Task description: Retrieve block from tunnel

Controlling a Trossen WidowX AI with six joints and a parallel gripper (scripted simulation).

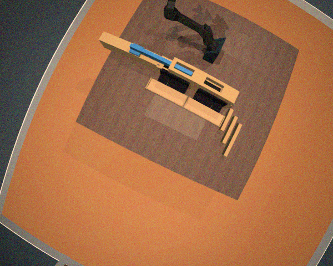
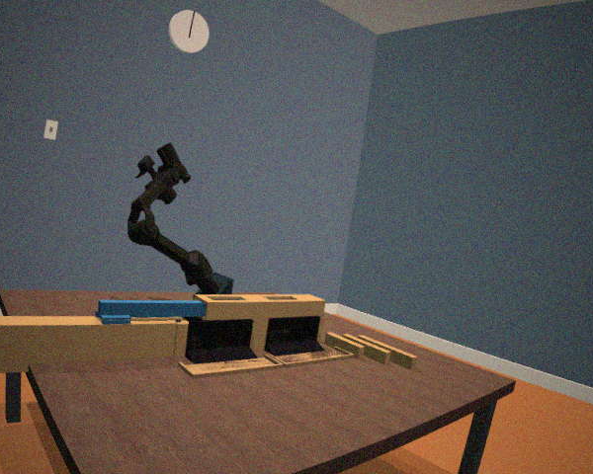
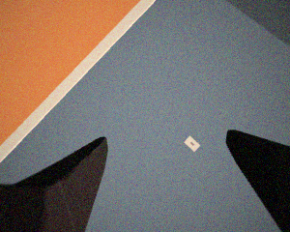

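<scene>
We observed the gripper (image 2: 158,165) (image 3: 166,139) wide apart above the tabletop (image 1: 166,151) (image 2: 266,408). The arm (image 1: 186,22) (image 2: 171,250) was cut off in the top view. We could not discern the block; the windowed tunnel (image 1: 199,76) (image 2: 287,307) stood inboard of the left edge, which the rail (image 1: 115,42) (image 2: 82,342) overhung.

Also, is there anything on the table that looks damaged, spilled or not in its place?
Nothing looks spilled or damaged. Slightly odd: the long pale box sticks out past the table's edge.
</scene>
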